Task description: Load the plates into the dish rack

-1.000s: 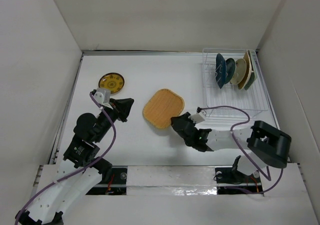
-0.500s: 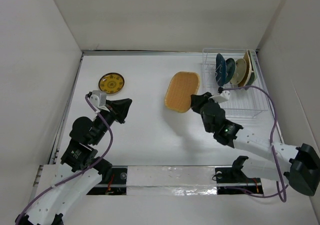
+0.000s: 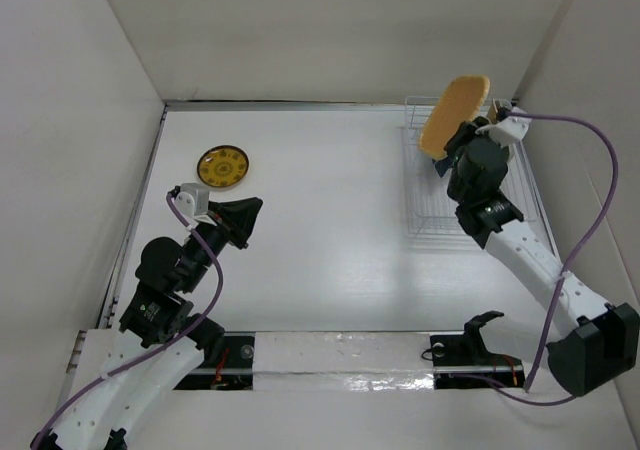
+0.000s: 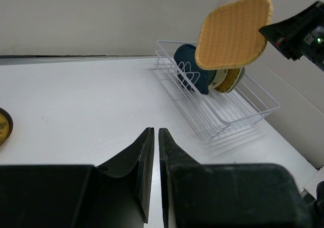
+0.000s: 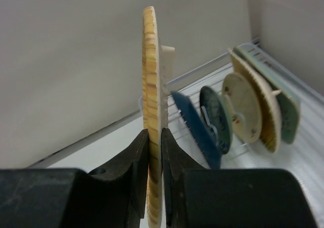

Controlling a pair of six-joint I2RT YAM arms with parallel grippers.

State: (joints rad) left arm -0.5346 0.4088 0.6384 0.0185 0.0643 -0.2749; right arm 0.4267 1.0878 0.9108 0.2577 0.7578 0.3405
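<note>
The tan woven plate (image 3: 455, 115) hangs in the air over the far end of the dish rack (image 3: 440, 212), above the plates already racked (image 5: 243, 114) and touching none of them. It stands on edge, nearly upright. Its broad face is turned toward the left side of the worktop, roughly matching the lean of the racked plates, and it is close to square, so no long axis stands out. I judge this orientation is chosen so the lower rim can drop straight between two wires. The right gripper (image 3: 470, 150) has its jaws clamped on the plate's side edge, about midway up, leaving most of the plate free in front of them. Open slots lie on the near side of the dark blue plate. The yellow plate (image 3: 223, 166) lies flat on the worktop, well apart from the rack. Near it, the left gripper (image 4: 155, 137) hovers with its jaws drawn almost together on nothing.
</note>
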